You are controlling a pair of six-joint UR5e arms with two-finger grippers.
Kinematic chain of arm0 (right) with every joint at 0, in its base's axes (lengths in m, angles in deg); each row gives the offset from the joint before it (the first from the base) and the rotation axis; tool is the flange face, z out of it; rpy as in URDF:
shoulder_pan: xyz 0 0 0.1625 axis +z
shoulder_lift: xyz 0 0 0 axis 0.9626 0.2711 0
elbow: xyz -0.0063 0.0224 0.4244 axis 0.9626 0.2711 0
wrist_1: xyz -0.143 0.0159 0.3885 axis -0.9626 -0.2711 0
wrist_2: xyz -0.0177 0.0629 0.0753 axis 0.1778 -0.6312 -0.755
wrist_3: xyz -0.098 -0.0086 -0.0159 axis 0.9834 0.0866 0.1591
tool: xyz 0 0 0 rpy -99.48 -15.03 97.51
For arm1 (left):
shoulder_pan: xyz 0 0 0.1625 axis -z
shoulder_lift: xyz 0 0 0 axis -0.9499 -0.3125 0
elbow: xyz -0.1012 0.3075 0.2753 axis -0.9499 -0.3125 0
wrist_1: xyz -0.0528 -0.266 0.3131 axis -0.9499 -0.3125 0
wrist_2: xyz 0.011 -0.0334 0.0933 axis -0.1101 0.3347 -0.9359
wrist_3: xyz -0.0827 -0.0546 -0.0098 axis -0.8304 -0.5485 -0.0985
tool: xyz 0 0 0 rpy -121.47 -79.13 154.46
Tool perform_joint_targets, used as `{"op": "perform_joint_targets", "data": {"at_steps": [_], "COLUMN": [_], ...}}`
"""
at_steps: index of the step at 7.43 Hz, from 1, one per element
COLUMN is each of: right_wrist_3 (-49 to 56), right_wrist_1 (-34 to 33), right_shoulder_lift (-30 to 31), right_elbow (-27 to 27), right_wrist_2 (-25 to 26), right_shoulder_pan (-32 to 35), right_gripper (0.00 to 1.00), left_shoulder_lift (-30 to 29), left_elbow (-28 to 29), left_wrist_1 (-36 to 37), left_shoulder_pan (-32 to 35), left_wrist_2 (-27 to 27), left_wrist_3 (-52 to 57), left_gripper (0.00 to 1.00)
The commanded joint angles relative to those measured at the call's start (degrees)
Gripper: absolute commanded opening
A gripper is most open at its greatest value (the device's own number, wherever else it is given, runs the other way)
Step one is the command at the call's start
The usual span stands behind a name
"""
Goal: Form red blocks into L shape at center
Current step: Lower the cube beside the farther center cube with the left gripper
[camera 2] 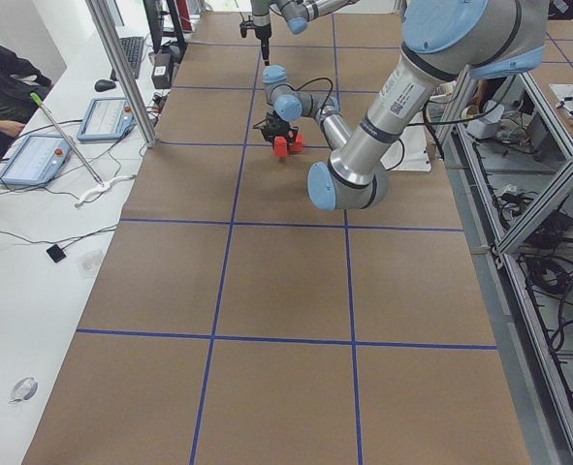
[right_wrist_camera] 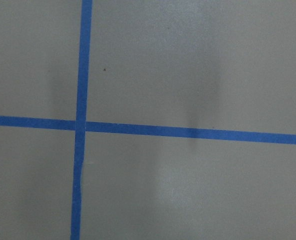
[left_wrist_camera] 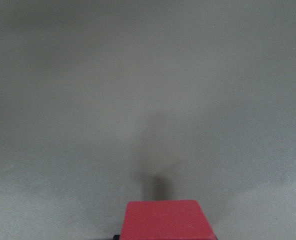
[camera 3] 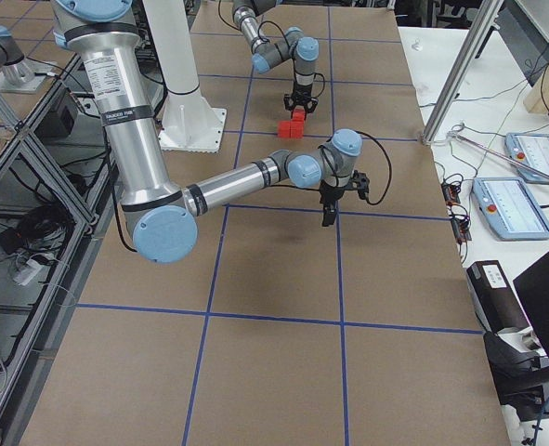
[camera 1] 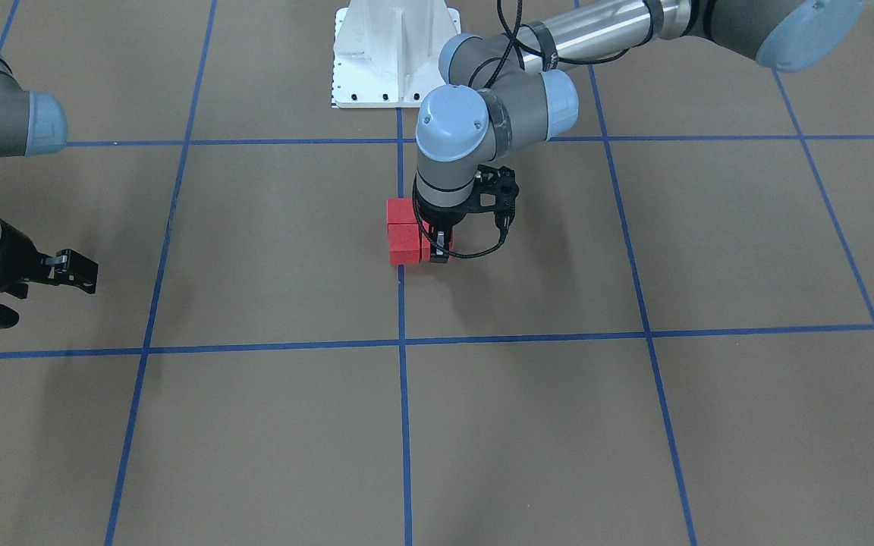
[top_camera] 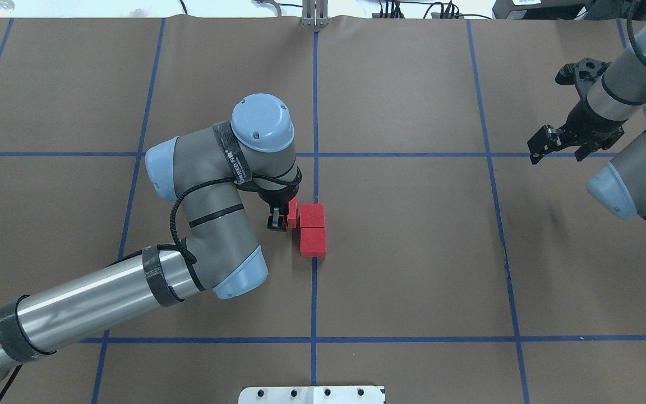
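The left gripper [top_camera: 279,217] points straight down at the table's centre, its black fingers clenched on one small matte red cube [top_camera: 292,211]. The left wrist view shows the top of this cube [left_wrist_camera: 168,219] at the bottom edge, over bare brown surface. The held cube sits low, just beside the second red cube [top_camera: 312,215]; whether the two touch is hard to tell. The second cube touches the third red cube [top_camera: 313,242], which lies nearer the robot. These two form a short column on the central blue tape line [top_camera: 314,297], and the gripped cube is on the robot's left of the farther one. All three lie on the brown paper-covered table [top_camera: 413,252]. The right gripper [top_camera: 559,150] hangs well apart on the table's right side, jaws spread and holding nothing, above a crossing of the tape lines.
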Motion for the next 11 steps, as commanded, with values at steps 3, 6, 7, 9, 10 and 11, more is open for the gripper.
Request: {"op": "perform_joint_targets", "data": {"at_steps": [3,6,7,9,10,11], "right_wrist_3": [-0.09,-0.18,-0.26,-0.62,-0.62,-0.70], "right_wrist_1": [0.00,0.00,0.00,0.00,0.00,0.00], "right_shoulder_lift": [-0.09,0.00,0.00,-0.09,-0.09,-0.09], "right_elbow": [-0.07,-0.43,-0.43,-0.43,-0.43,-0.51], "right_wrist_2": [-0.05,0.04,0.04,-0.05,-0.05,-0.05], "right_shoulder_pan": [0.00,0.00,0.00,0.00,0.00,0.00], "right_gripper": [1.00,1.00,1.00,1.00,1.00,1.00], "left_shoulder_lift": [0.17,0.17,0.26,0.35,0.35,0.35], "left_elbow": [-0.13,-0.39,-0.48,-0.39,-0.30,-0.22], "left_wrist_1": [0.00,0.00,0.00,-1.13,-1.23,-1.23], "left_shoulder_pan": [-0.15,-0.06,-0.06,-0.15,-0.15,-0.15], "left_wrist_2": [-0.02,-0.02,-0.02,-0.02,-0.02,-0.02], "left_wrist_3": [-2.07,-4.72,-4.72,-5.60,-5.60,-5.60], "left_gripper": [0.00,0.00,0.00,0.00,0.00,0.00]}}
